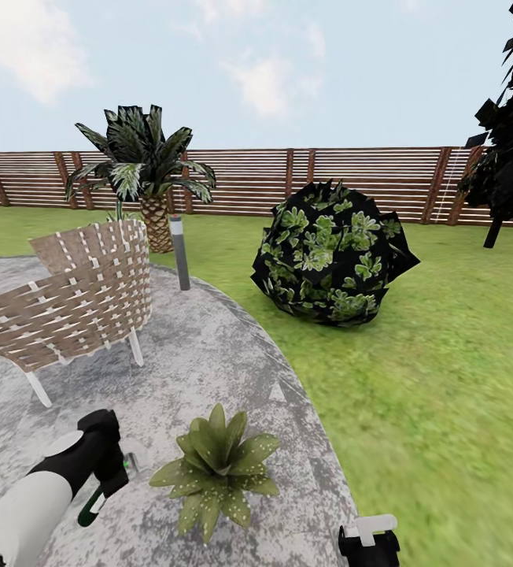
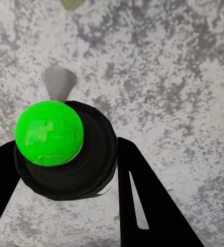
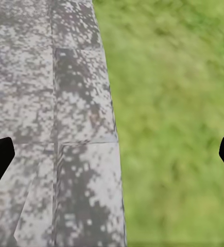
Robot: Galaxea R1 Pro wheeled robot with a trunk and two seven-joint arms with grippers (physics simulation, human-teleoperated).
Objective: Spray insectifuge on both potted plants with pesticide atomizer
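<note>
The left gripper [image 2: 65,170] is closed around the pesticide atomizer [image 2: 65,154], its dark fingers [image 2: 142,195] pressing both sides of the black sprayer head. In the left wrist view the bottle's long axis runs toward the camera, its bright green end facing it, and the grey nozzle [image 2: 58,82] points out over the stone patio [image 1: 209,354]. A potted plant [image 1: 215,468] stands just beside this gripper. No label or writing can be read. The right gripper [image 3: 112,154] has its fingers wide apart, holding nothing, above the patio edge and lawn [image 1: 429,354]
</note>
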